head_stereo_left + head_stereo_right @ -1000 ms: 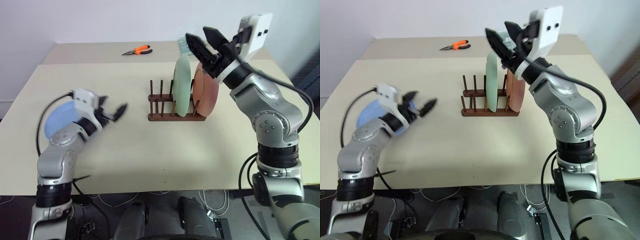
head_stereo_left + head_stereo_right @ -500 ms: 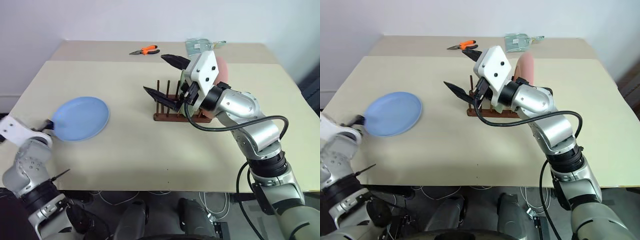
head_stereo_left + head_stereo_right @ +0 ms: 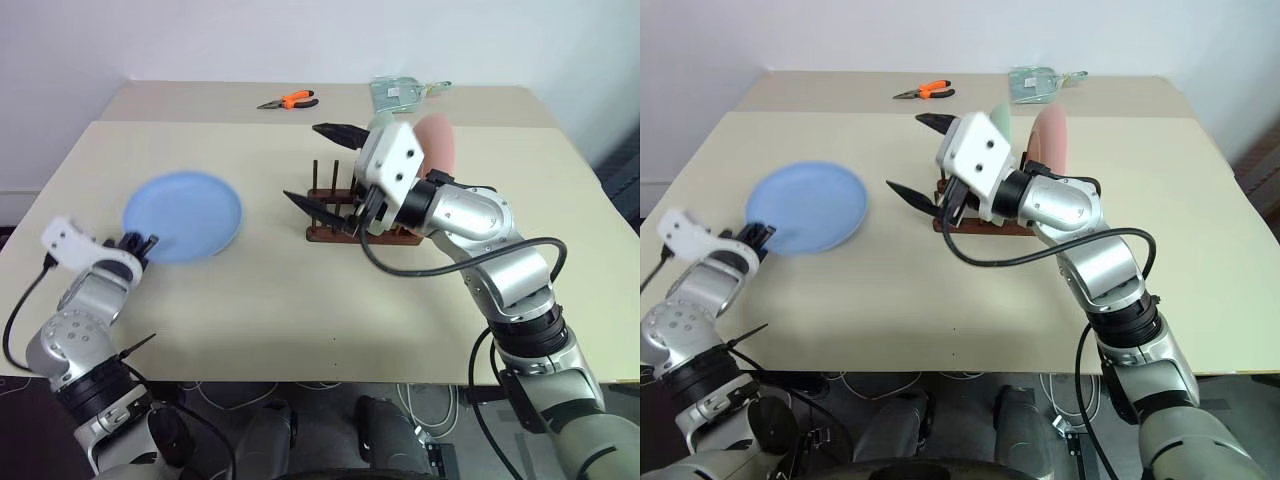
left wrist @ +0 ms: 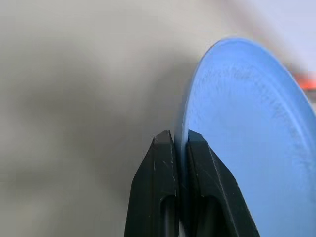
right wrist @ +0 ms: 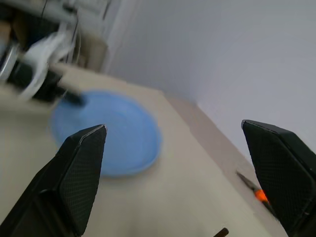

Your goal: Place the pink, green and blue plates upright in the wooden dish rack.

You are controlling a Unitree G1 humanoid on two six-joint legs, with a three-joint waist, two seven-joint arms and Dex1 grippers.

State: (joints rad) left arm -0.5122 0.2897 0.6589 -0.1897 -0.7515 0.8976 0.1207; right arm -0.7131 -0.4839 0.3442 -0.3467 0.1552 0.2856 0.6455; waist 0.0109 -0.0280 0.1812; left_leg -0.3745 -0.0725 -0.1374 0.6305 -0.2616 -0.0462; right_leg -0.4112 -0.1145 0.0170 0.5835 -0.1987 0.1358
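Having gone from spread fingers a second ago to clamping on the rim of the blue plate (image 3: 183, 216), and now lifting it off the surface (image 3: 300, 290) with the plate's face tipped toward the camera: left pincer (image 4: 178, 143), fingers pressed together on the plate's near edge, plate fanning out ahead of the fingertips. Having dropped from above the plates a second ago to hanging level in front of the wooden dish rack (image 3: 335, 222), pointing toward the blue plate: right pincer (image 3: 322, 168), fingers spread wide apart and gripping nothing. Standing just behind the right pincer's white housing, upright in the rack: green plate (image 3: 1001, 123), mostly hidden, and pink plate (image 3: 437, 145) beside it on the far side from the left pincer. Showing free, on the rack's end nearest the left pincer: several thin upright pegs. Lying well beyond both pincers at the far edge of the surface: orange-handled pliers (image 3: 288, 101) and a pale clear packet (image 3: 398, 93).
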